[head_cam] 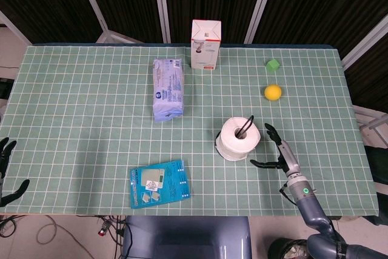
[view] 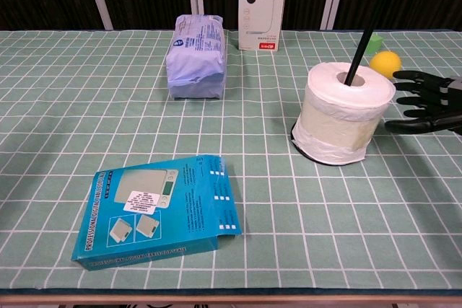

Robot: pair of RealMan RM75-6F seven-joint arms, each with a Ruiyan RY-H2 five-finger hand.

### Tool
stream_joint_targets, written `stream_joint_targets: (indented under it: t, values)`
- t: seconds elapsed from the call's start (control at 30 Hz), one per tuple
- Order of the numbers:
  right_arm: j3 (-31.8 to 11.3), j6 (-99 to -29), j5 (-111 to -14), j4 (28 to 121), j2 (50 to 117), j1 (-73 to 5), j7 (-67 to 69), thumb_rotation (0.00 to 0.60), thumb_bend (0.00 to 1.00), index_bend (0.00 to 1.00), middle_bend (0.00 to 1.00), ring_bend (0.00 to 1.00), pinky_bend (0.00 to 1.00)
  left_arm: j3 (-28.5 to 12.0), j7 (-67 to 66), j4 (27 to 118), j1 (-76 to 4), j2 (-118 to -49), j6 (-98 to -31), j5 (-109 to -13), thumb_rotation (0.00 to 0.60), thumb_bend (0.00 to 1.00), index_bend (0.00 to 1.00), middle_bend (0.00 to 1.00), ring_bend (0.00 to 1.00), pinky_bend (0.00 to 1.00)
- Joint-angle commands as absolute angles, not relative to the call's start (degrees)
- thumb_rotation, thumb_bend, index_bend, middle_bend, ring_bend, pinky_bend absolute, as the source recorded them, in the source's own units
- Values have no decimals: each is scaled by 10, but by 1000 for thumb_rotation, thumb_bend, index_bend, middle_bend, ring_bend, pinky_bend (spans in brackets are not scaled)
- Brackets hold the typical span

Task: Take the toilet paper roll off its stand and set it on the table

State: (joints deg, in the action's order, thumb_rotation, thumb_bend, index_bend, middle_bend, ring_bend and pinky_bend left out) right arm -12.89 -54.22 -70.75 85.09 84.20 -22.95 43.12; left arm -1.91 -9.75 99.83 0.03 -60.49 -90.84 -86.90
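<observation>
Presently: our right hand (view: 426,101), fingers spread and empty, just right of the roll (view: 341,112); stand (view: 371,25) upright; left hand (head_cam: 7,171) far off, fingers apart.

Table (head_cam: 73,107), green checked cloth. On it: white carton (head_cam: 206,43) upright at far edge, wipes pack (head_cam: 168,88), blue box (head_cam: 159,183) flat near front, green cube (head_cam: 273,64), yellow ball (head_cam: 273,92), roll stand (view: 359,41).

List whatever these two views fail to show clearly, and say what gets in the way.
- Stand base: both views, almost wholly covered by the toilet paper roll.
- Stand's rod: chest view, top cut off by the upper edge.
- Left hand: head view, cut by the left edge; absent from chest view.
- Right hand: chest view, cut by the right edge.
- Green cube: chest view, partly behind the rod.
</observation>
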Motion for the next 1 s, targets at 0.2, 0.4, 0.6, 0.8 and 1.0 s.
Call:
stream_joint_targets:
  t: [0.2,0.4,0.6,0.8,1.0]
  values:
    - [-137,-523,-693,817,890,-252,420,600,0,0,0,0,0,-20,-101,999,-2,-606,-904,-866,600,222,51,0,0,0]
    - [-141,-518,-688,798,915,-261,410,600,0,0,0,0,0,-22,-101,998,-3,-607,-901,-860,600,222,51,0,0,0]
    - [-154,-508,-669,776,945,-274,404,600,0,0,0,0,0,-22,-101,998,-4,-606,-899,-859,600,222,51,0,0,0]
    - [-163,-497,-655,759,966,-284,396,600,0,0,0,0,0,-23,-98,998,-3,-605,-900,-858,600,222,50,0,0,0]
    - [-180,-491,-637,743,984,-294,389,600,0,0,0,0,0,-24,-97,998,-4,-605,-899,-855,600,222,51,0,0,0]
